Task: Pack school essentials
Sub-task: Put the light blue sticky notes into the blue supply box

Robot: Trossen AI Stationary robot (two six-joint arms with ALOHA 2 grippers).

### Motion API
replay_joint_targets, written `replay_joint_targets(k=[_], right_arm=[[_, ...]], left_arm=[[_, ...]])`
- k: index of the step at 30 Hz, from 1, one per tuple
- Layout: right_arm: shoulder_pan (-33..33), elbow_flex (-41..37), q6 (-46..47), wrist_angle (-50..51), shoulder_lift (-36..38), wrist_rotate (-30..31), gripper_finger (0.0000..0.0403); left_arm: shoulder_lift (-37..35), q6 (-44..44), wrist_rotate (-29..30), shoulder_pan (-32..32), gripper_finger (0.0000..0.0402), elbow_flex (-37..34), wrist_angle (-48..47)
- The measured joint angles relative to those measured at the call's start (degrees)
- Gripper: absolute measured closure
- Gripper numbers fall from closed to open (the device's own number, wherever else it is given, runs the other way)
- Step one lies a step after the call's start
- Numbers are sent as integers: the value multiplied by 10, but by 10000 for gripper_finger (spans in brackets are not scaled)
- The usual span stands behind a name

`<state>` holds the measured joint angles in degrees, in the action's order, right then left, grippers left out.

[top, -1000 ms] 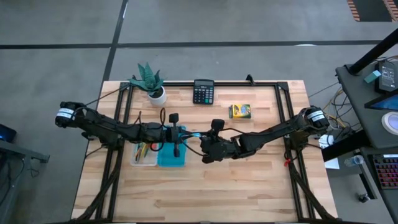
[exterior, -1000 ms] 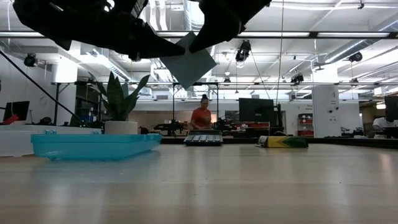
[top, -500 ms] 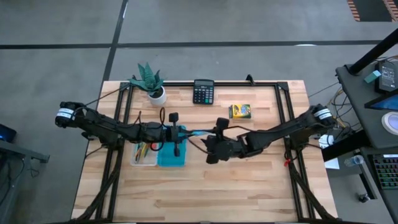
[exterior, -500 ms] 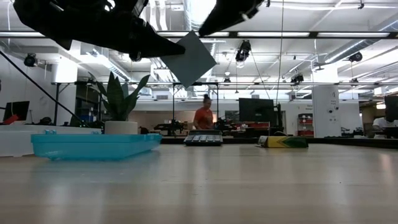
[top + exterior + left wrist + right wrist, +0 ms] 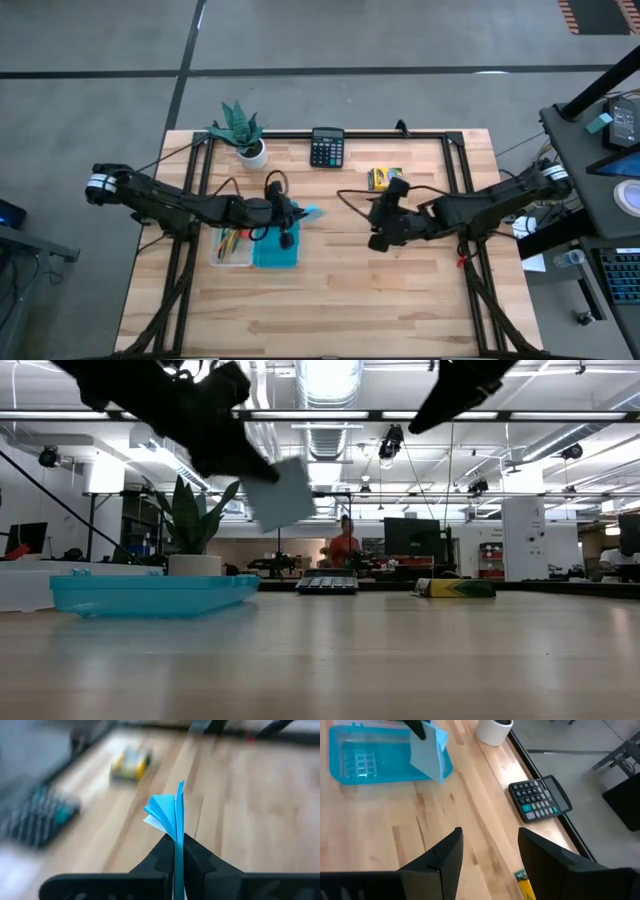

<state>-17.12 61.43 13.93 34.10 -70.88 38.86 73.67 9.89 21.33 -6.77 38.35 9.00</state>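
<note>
My right gripper is pulling back from the middle of the table toward the yellow crayon box, having let go of the light-blue sticky-note pad that both arms were sharing a second ago. Its fingers are now standing apart with nothing between them, as the right wrist view shows plainly.

I am keeping the left gripper clamped on the pad, pinching it by one edge so the sheets are fanning out loose beyond the fingertips. The pad is hanging in the air just above the teal lid lying on the table, beside the clear box that already has pens in it. I judge the edge grip is meant to let me tip the pad down into that box.

Compared with before, the pad is sitting lower and nearer the left arm in the low view, and the right arm is no longer touching it. The calculator and the potted plant are resting at the far edge, unchanged. The crayon box is not yet packed.
</note>
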Motion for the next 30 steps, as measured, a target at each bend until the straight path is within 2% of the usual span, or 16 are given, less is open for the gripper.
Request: replay_joint_targets(k=[4,9,16,19,22,30], right_arm=[[0,-72,-16,-68,52,2,224],[0,-153,-46,-192,103,2,224],[0,-238,-99,-342,131,1,222],[2,-256,-114,-363,133,1,224],[2,-262,-116,-363,133,1,226],[2,-277,-101,-365,126,-1,227]], left_arm=[[-24,139,18,-1,401,50,-211],[-70,335,98,0,402,104,-407],[-124,547,127,-4,402,108,-646],[-127,634,119,-8,402,108,-740],[-127,668,116,-8,402,108,-778],[-115,734,98,-8,402,99,-779]])
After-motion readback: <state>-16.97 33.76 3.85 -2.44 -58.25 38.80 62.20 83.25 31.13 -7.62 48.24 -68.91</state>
